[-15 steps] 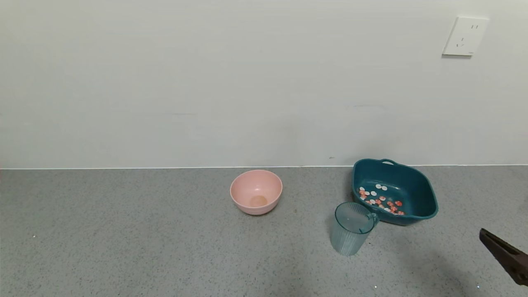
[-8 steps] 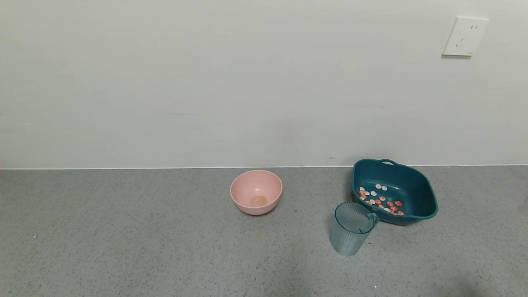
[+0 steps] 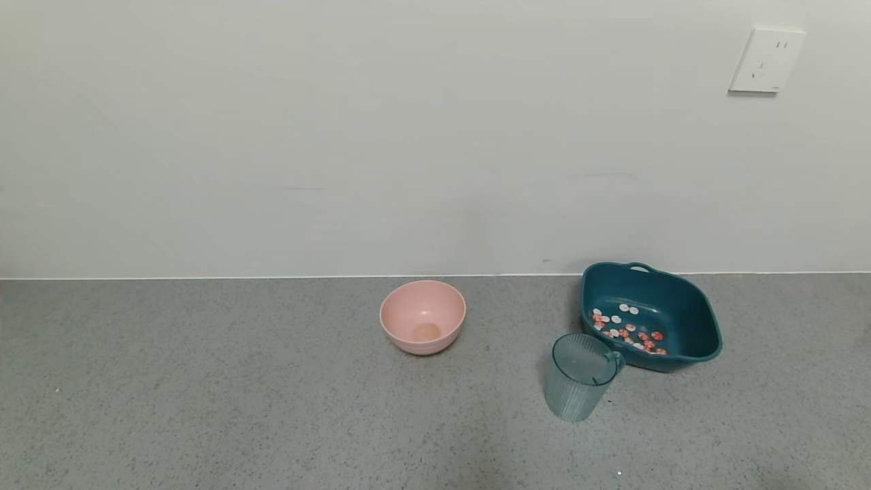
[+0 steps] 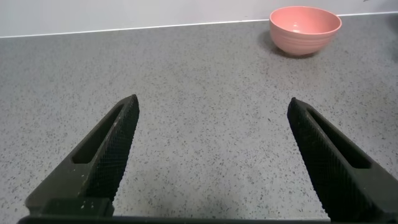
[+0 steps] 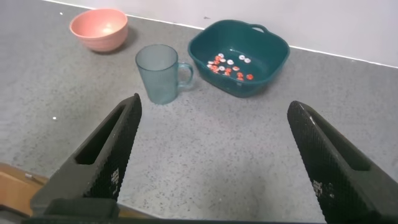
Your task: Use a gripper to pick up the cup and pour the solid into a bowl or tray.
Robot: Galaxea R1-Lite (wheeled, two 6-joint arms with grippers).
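Note:
The blue-green ribbed cup [image 3: 580, 376] stands upright and empty on the grey counter, its handle toward the dark teal basin [image 3: 687, 309] just behind and to its right. The red-orange and white solid pieces [image 3: 627, 329] lie in the basin's bottom. The right wrist view shows the cup [image 5: 158, 73], the basin [image 5: 272, 46] and the pieces [image 5: 229, 65] ahead of my right gripper [image 5: 214, 109], which is open, empty and well back from the cup. My left gripper [image 4: 211, 106] is open and empty over bare counter. Neither gripper shows in the head view.
A round pink bowl [image 3: 422, 316] sits left of the cup; it also shows in the left wrist view [image 4: 305, 29] and the right wrist view [image 5: 99, 28]. The wall with a white socket [image 3: 766, 60] backs the counter [image 3: 204, 381].
The right gripper's finger, seen at the head view's lower right edge a second ago, has withdrawn out of that view. The cup, basin and bowl have not moved.

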